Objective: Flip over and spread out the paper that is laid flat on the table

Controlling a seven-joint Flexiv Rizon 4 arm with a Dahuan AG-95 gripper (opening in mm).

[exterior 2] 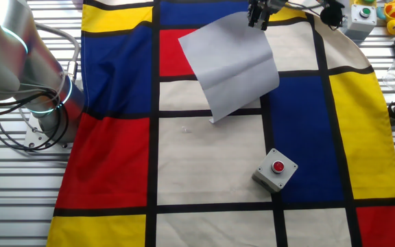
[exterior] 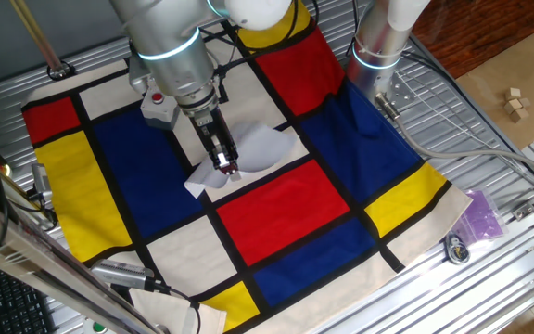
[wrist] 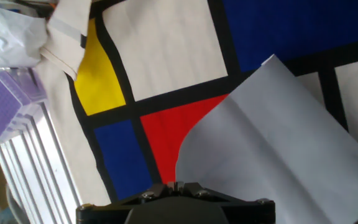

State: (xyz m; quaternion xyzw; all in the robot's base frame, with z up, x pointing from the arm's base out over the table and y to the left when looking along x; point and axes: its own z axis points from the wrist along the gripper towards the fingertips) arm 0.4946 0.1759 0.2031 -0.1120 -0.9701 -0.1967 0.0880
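Pinching one corner of the paper (exterior 2: 233,64), the gripper (exterior 2: 258,18) has its fingers closed on the sheet's edge; in the hand view the fingertips meet over the paper's near edge. Paper sits mid-cloth, partly lifted: the held corner is raised, the opposite corner touches a cream panel. A crease crosses its middle. In the other fixed view its long axis runs diagonally, from the gripper near the cloth's far edge down toward the centre, over red, blue and cream blocks.

Table (exterior: 513,167) is grey slatted metal under a cloth (exterior: 276,209) of red, blue, yellow and cream blocks with black lines. A grey box with a red button (exterior 2: 276,169) stands on the cloth, apart from the paper. A purple bag (exterior: 480,215) lies on the slats just off the cloth's corner. Wooden floor shows beyond the table with small wood blocks (exterior: 516,103). No writing is readable.
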